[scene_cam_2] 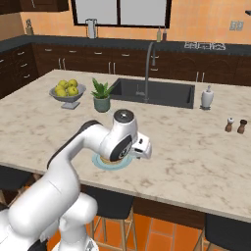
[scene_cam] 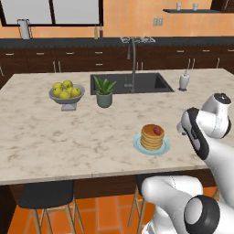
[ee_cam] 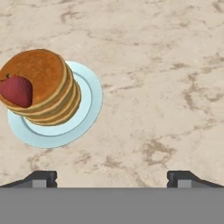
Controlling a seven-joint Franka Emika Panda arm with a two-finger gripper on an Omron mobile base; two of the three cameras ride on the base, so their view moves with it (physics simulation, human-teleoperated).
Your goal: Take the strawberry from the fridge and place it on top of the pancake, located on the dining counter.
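- Lemons [scene_cam: 66, 89]: a heap of smooth yellow fruit in a grey footed bowl [scene_cam: 68, 99], toward the counter's left end, nearer the far edge than the near one.
- Plant [scene_cam: 104, 90]: spiky green leaves in a round grey-green pot, just right of the bowl, at the front-left corner of the sink.
- Sink [scene_cam: 132, 83]: a black rectangular basin sunk into the counter near its far edge, with a thin curved grey tap [scene_cam: 133, 61] rising at its front rim.
- Pancake [scene_cam: 151, 137]: a short stack of round golden-brown discs with paler edges, on a pale blue round plate [scene_cam: 139, 145], close to the counter's near edge and right of its middle.
- Strawberry [ee_cam: 16, 91]: small, rounded, glossy red, lying on top of the stack, off-centre, toward one rim; in the left base view it lies toward the stack's right side.
- Counter [scene_cam: 55, 132]: flat pale beige stone with brown marbled veins, on a dark wood base; dark stools stand under its near edge.
- Soap bottle [scene_cam: 184, 81]: small, white, rounded, with a pump top, just right of the sink.
- Gripper [ee_cam: 112, 178]: its two dark tips stand wide apart with nothing between them, above bare stone beside the plate, touching neither stack nor berry.
- Shakers [scene_cam_2: 235, 125]: two small dark upright ones, side by side, toward the counter's right end.
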